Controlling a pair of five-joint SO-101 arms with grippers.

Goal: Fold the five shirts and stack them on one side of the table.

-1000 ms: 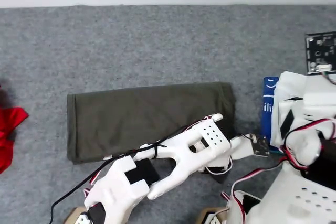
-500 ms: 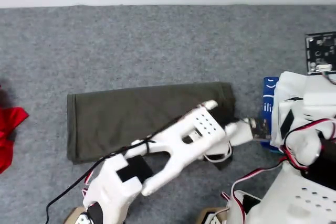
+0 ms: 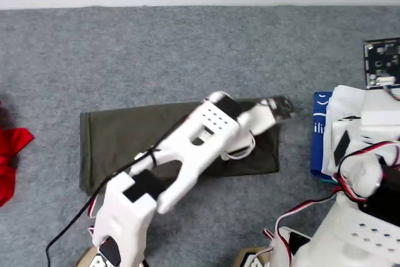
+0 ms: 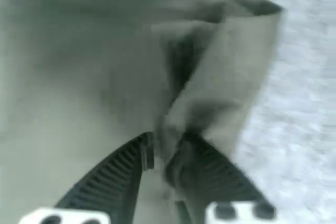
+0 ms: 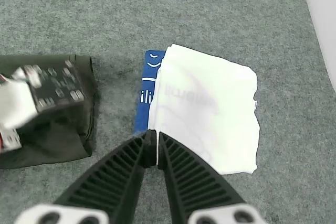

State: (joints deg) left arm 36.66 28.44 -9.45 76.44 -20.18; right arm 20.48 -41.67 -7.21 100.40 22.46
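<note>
We see the left arm (image 3: 187,148) stretched diagonally, the left claw (image 4: 165,148) opening at a raised fold of the soft olive shirt (image 3: 112,139) (a flat rectangle on the grey surface (image 3: 187,48)); the right claw (image 5: 152,140) hangs clenched above the white shirt (image 5: 210,108).

I see the jaws of my left gripper (image 4: 163,156) partly open at a raised fold of the olive shirt (image 4: 226,77), with bare grey mat (image 3: 187,48) just past that fold. Ahead of my right gripper (image 5: 152,145), the white shirt (image 5: 210,108) lying on the blue shirt (image 5: 149,77) blocks the way, and the left arm (image 3: 194,142) lies across the olive cloth beside them.
</note>
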